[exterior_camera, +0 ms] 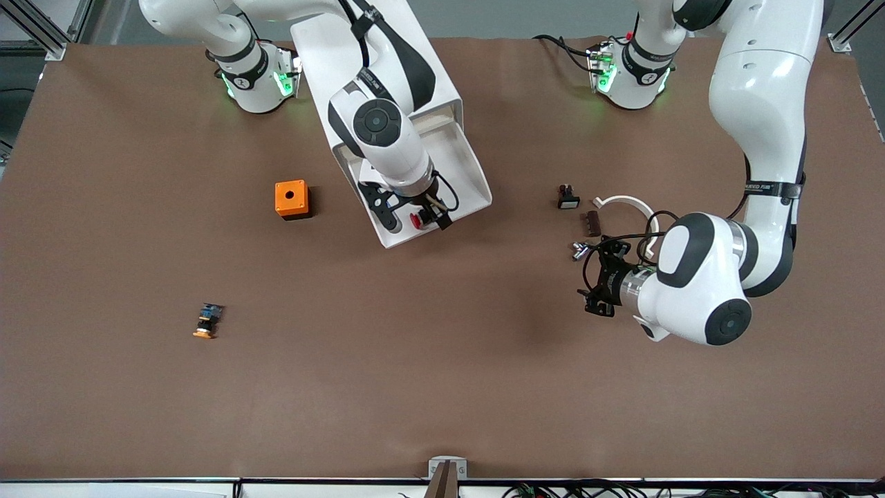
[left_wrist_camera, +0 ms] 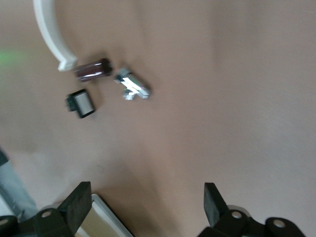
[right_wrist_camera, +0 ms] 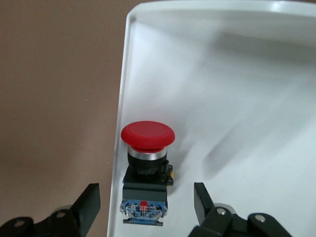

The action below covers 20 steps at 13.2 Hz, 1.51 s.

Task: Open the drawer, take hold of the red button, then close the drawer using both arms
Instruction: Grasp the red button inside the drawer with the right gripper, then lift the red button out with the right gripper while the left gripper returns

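The drawer (exterior_camera: 464, 166) stands pulled out of the white cabinet (exterior_camera: 446, 93) toward the front camera. The red-capped button (exterior_camera: 417, 220) lies on its side in the tray, close to the drawer's front wall. In the right wrist view its red cap (right_wrist_camera: 147, 134) points away and its blue back end sits between the fingers. My right gripper (exterior_camera: 415, 216) (right_wrist_camera: 145, 202) is open, low over the button, one finger on each side, not touching. My left gripper (exterior_camera: 588, 280) (left_wrist_camera: 145, 200) is open and empty over bare table toward the left arm's end.
An orange box with a hole (exterior_camera: 292, 199) stands beside the drawer toward the right arm's end. A yellow-capped button (exterior_camera: 206, 323) lies nearer the front camera. A black switch (exterior_camera: 567, 198), brown piece (exterior_camera: 592, 223), white arc (exterior_camera: 626, 203) and metal part (exterior_camera: 579, 250) lie by the left gripper.
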Tool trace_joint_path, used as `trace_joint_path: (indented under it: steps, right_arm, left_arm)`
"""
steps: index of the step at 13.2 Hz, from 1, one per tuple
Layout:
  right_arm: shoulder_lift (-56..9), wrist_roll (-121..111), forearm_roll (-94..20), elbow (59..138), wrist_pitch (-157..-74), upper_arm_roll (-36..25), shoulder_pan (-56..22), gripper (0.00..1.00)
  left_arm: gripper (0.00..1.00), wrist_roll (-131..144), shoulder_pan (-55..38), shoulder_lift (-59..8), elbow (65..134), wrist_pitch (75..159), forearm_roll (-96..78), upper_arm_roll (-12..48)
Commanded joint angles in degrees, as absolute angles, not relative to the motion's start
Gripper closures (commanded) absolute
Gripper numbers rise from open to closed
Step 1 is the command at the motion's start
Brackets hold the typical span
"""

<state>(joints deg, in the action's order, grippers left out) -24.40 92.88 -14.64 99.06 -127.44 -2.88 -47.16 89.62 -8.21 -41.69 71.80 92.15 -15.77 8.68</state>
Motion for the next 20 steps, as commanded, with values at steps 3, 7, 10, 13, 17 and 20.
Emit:
trace_joint_path:
  steps: [3,7,10,13,17,20]
  right_arm:
    - [-23.82,93.78,-13.62,99.76,-127.18,-3.52,-47.81,0.68]
    - [-23.38,91.59,-13.45,98.80,-125.08,-3.52,-47.38,0.96]
    - [-22.42,86.78,-13.54,93.10,-114.73,-3.52,-43.26,0.97]
    - [-20.40,73.70,-13.62,90.00,-107.42,-3.52,-35.45,0.97]
    - [-20.04,48.32,-13.27,89.74,-106.08,-3.78,-23.67,0.97]
    - [-21.44,26.18,-9.59,89.74,-107.92,-3.69,-14.62,0.97]
  left_arm:
    - [0.00,81.50,-12.39,-42.19,72.69,98.17,-14.41,8.61]
    - [0.00,73.35,-14.94,-41.93,72.86,100.63,-14.33,9.05]
    - [0.00,61.65,-15.55,-41.22,72.95,100.55,-12.06,9.49]
    - [0.00,51.71,-17.57,-40.34,73.74,100.55,-6.43,11.60]
    - [0.01,48.52,-20.47,-40.43,75.48,101.33,-3.96,14.67]
    - [0.00,49.91,-23.98,-41.13,76.03,105.54,-5.00,15.12]
